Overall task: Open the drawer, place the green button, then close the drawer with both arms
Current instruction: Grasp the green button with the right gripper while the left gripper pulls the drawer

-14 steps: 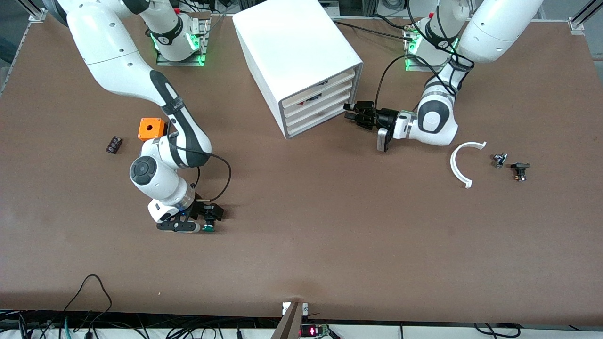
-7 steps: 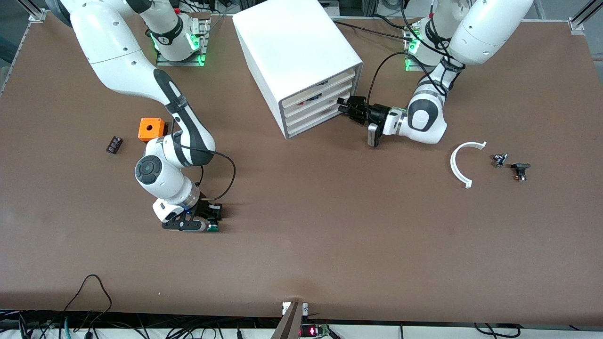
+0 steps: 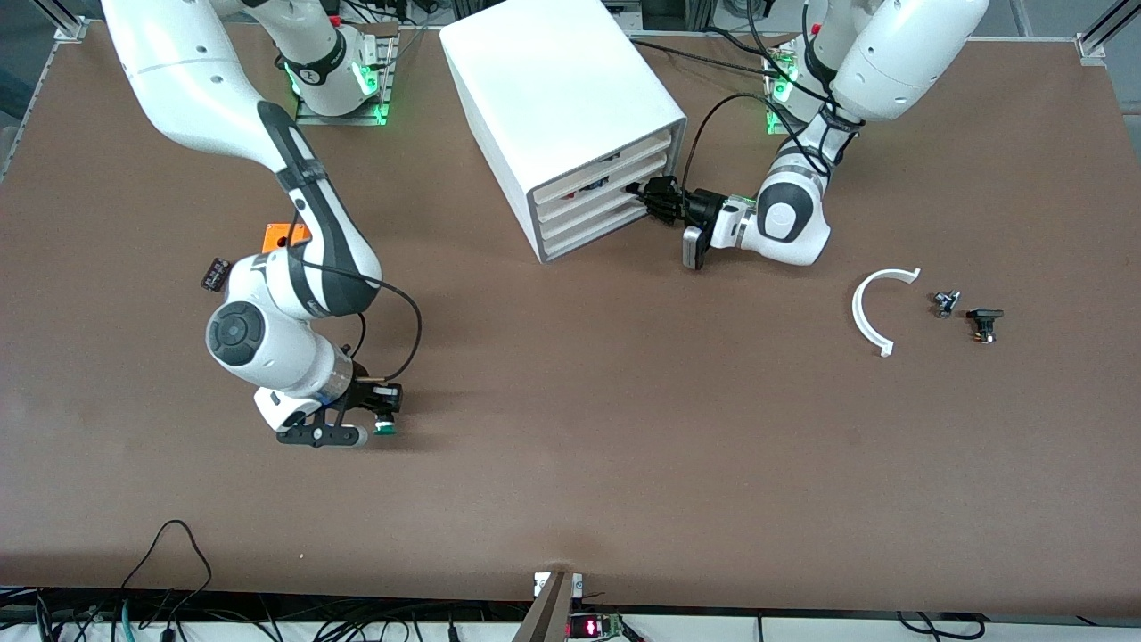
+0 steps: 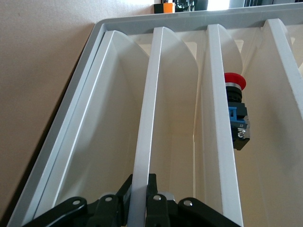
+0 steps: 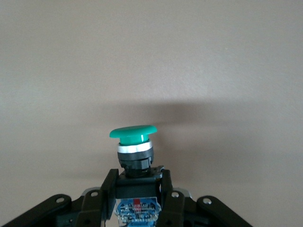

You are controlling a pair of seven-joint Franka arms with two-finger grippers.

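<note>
The white cabinet (image 3: pixel 553 80) stands at the robots' side of the table with all four cream drawer fronts flush. My left gripper (image 3: pixel 640 198) is at the fronts' end toward the left arm. In the left wrist view it (image 4: pixel 140 201) is shut on the thin edge of one lower drawer front (image 4: pixel 147 118); I cannot tell whether this is the lowest drawer (image 3: pixel 588 234). My right gripper (image 3: pixel 379 417) is shut on the black body of the green-capped button (image 3: pixel 385 427), low over bare table. The right wrist view shows the gripper (image 5: pixel 137 189) and the button (image 5: pixel 134 135).
An orange cube (image 3: pixel 283 234), partly hidden by the right arm, and a small black part (image 3: pixel 215 272) lie toward the right arm's end. A white curved piece (image 3: pixel 869 312) and two small parts (image 3: pixel 945 303) (image 3: pixel 983 323) lie toward the left arm's end. A red-capped button (image 4: pixel 235 81) sits in an upper drawer.
My left gripper moved in to the cabinet and now pinches a drawer front's edge. My right arm rose, carrying the green button.
</note>
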